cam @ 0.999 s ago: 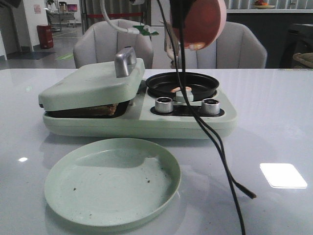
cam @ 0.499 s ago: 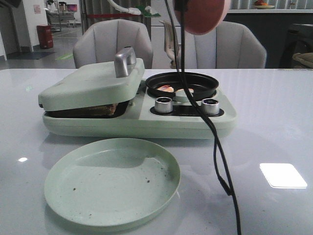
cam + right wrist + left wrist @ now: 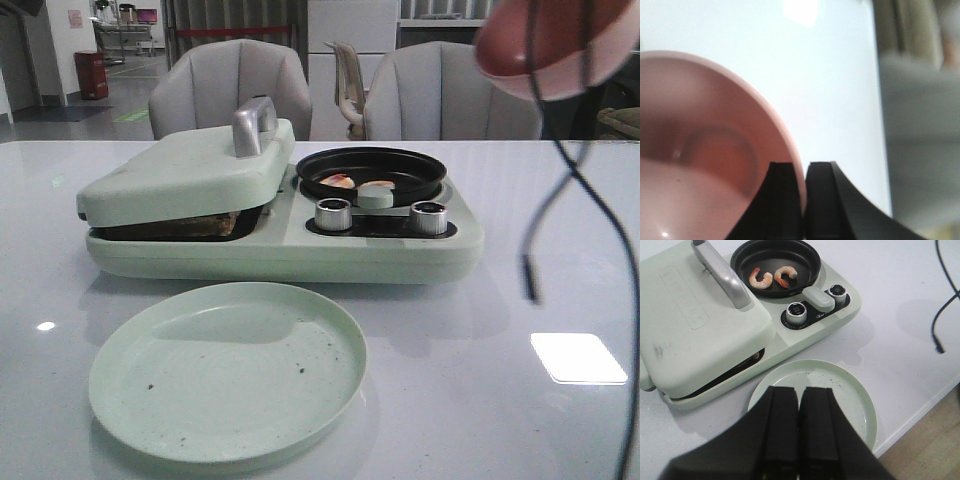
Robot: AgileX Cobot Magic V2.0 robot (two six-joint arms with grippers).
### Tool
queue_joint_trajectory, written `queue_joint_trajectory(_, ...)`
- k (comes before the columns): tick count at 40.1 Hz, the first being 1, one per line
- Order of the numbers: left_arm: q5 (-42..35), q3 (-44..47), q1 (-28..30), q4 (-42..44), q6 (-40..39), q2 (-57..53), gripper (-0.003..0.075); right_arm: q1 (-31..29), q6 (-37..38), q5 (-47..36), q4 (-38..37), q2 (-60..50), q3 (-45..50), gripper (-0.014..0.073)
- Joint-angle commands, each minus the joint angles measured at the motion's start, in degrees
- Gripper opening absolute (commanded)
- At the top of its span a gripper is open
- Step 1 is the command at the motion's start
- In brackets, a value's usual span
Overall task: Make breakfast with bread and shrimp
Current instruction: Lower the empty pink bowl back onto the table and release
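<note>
Pink-orange shrimp point(image 3: 773, 277), two curled pieces lying side by side, sit in the round black pan point(image 3: 740, 260) of a pale green breakfast maker point(image 3: 380, 250) on the white bench point(image 3: 560, 250), well apart from both pincers. Each curls into a hook, the open sides both facing roughly right in the left wrist view. Bread point(image 3: 205, 224) shows only as a brown edge under the maker's lowered lid point(image 3: 180, 170), which carries a silver handle point(image 3: 254, 125). Two silver knobs point(image 3: 334, 214) stand in front of the pan. Just in front of the maker rests a speckled green plate point(image 3: 228, 370). The left pincer point(image 3: 799, 440) hovers above that plate, its fingers pressed together on nothing. The right pincer point(image 3: 803, 200), raised high to the right of the maker, is clamped on the rim of a tilted pink bowl point(image 3: 705, 165). Blurred black cables point(image 3: 575, 190) dangle before the front camera.
</note>
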Motion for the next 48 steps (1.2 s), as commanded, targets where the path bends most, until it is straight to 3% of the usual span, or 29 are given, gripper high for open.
queue_joint_trajectory(1,-4.3,-1.6,-0.3,-1.0,-0.5,-0.8,0.0100,-6.6,-3.2,-3.1,9.1,-8.0,6.4,0.0042)
queue_joint_trajectory(13,-4.3,-1.6,-0.3,-1.0,-0.5,-0.8,0.0100,-27.2,-18.0,-15.2,39.4,-14.1,27.8,0.0042)
queue_joint_trajectory(20,-4.3,-1.6,-0.3,-1.0,-0.5,-0.8,0.0100,-31.8,-26.6,-26.1,51.6,-13.9,37.9,0.0042)
queue_joint_trajectory(27,-4.3,-1.6,-0.3,-1.0,-0.5,-0.8,0.0100,-31.6,-26.8,-35.3,52.6,-12.2,43.6,0.0042)
queue_joint_trajectory(38,-4.3,-1.6,-0.3,-1.0,-0.5,-0.8,0.0100,-31.6,-26.8,-36.2,52.5,-8.8,43.9,0.0070)
queue_joint_trajectory(43,-4.3,-1.6,-0.3,-1.0,-0.5,-0.8,0.0100,-31.6,-26.8,-35.9,52.3,-8.7,43.9,0.0183)
queue_joint_trajectory(48,-4.3,-1.6,-0.3,-1.0,-0.5,-0.8,0.0100,-31.6,-27.0,-35.9,52.2,-8.7,43.9,0.0360)
